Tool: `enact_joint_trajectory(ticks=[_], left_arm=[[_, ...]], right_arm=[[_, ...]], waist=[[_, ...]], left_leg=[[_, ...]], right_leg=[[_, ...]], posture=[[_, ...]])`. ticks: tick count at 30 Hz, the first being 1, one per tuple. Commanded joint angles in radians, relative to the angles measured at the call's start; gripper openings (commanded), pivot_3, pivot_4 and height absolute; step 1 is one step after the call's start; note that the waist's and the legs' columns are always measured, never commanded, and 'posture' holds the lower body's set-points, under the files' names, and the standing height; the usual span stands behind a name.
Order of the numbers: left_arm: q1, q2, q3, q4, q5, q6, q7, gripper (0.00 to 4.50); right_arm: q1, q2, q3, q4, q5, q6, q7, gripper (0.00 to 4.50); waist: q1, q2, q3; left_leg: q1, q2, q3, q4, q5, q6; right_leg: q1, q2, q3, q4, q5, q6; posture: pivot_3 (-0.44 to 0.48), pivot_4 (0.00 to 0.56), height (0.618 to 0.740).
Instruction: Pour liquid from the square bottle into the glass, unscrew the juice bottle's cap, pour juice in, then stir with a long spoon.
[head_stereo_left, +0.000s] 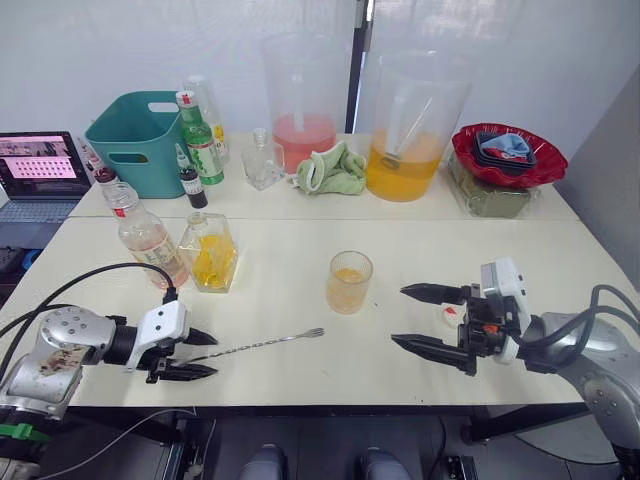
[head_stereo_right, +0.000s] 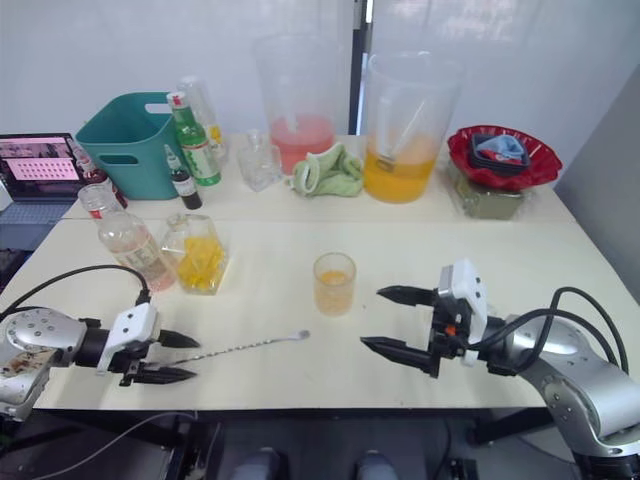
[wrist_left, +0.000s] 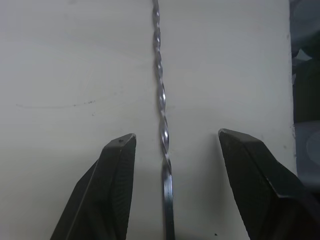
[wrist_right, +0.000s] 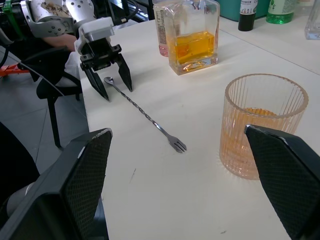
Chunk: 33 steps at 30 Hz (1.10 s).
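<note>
I am holding the left hand (head_stereo_left: 192, 353) with fingers apart, straddling the near-left end of the long spoon (head_stereo_left: 262, 345), which is lying flat on the surface (head_stereo_left: 300, 300). Thin, stiff, slippery metal; I am judging the twisted stem grips best. Right hand (head_stereo_left: 432, 318) is waiting, also spread, beside the glass (head_stereo_left: 349, 281).

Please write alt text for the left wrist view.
The left gripper is open, its two black fingers on either side of the twisted shaft of the long spoon, which lies flat on the pale table.
</note>
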Motion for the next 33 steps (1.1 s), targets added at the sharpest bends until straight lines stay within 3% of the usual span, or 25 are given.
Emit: enact_joint_trajectory(ticks=[1, 8, 16, 21, 25, 29, 33], left_arm=[[-0.008, 0.032, -0.049, 0.068, 0.102, -0.048, 0.028, 2.24], [-0.036, 0.037, -0.09, 0.116, 0.113, -0.071, 0.007, 0.03], [-0.036, 0.025, -0.04, 0.027, -0.043, -0.039, -0.097, 0.03], [-0.056, 0.01, 0.032, -0.081, -0.242, 0.081, -0.169, 0.03], [-0.084, -0.04, 0.067, -0.213, -0.397, 0.29, -0.064, 0.03], [-0.113, -0.172, 0.083, -0.347, -0.524, 0.435, 0.13, 0.03], [-0.13, -0.272, 0.072, -0.428, -0.56, 0.491, 0.26, 0.03]], right_arm=[[-0.023, 0.003, -0.02, -0.036, 0.033, 0.01, -0.015, 4.5], [-0.03, 0.0, -0.03, -0.05, 0.049, 0.026, -0.032, 4.5], [-0.025, -0.003, -0.037, -0.045, 0.051, 0.025, -0.038, 4.5], [-0.013, 0.013, -0.059, -0.011, 0.063, 0.032, -0.058, 4.5], [0.03, 0.012, -0.062, 0.019, 0.045, 0.032, -0.052, 4.5], [0.049, 0.035, -0.071, -0.019, 0.117, 0.071, -0.085, 4.5], [-0.012, 0.136, -0.049, -0.108, 0.314, 0.141, -0.259, 4.5]], waist=[[0.001, 0.0, 0.0], [-0.01, 0.004, -0.002], [-0.013, 0.004, -0.002], [-0.005, 0.002, -0.001], [0.005, 0.002, -0.001], [0.001, 0.002, -0.001], [-0.008, 0.002, -0.001]], left_leg=[[0.0, 0.0, 0.0, 0.0, 0.0, 0.0], [0.003, 0.001, 0.001, -0.001, 0.0, 0.0], [0.001, 0.001, 0.001, -0.001, 0.0, 0.0], [-0.007, 0.001, 0.0, 0.002, 0.0, 0.0], [-0.007, 0.0, 0.0, 0.004, 0.0, 0.0], [-0.007, 0.0, 0.0, 0.004, 0.0, 0.0], [-0.007, 0.001, -0.001, 0.004, 0.0, 0.0]], right_leg=[[0.0, 0.0, 0.0, 0.0, 0.0, 0.0], [0.0, 0.001, 0.0, 0.002, 0.0, 0.0], [-0.001, 0.0, 0.0, 0.002, 0.0, 0.0], [-0.008, 0.001, 0.0, 0.004, 0.0, 0.0], [-0.007, 0.0, 0.0, 0.003, 0.0, 0.0], [-0.007, 0.0, 0.0, 0.004, 0.0, 0.0], [-0.007, 0.001, 0.0, 0.005, 0.0, 0.0]], posture=[[0.0, 0.15, 0.74], [0.0, 0.15, 0.74], [0.0, 0.15, 0.74], [0.0, 0.15, 0.74], [0.0, 0.15, 0.74], [0.0, 0.15, 0.74], [0.0, 0.15, 0.74]])
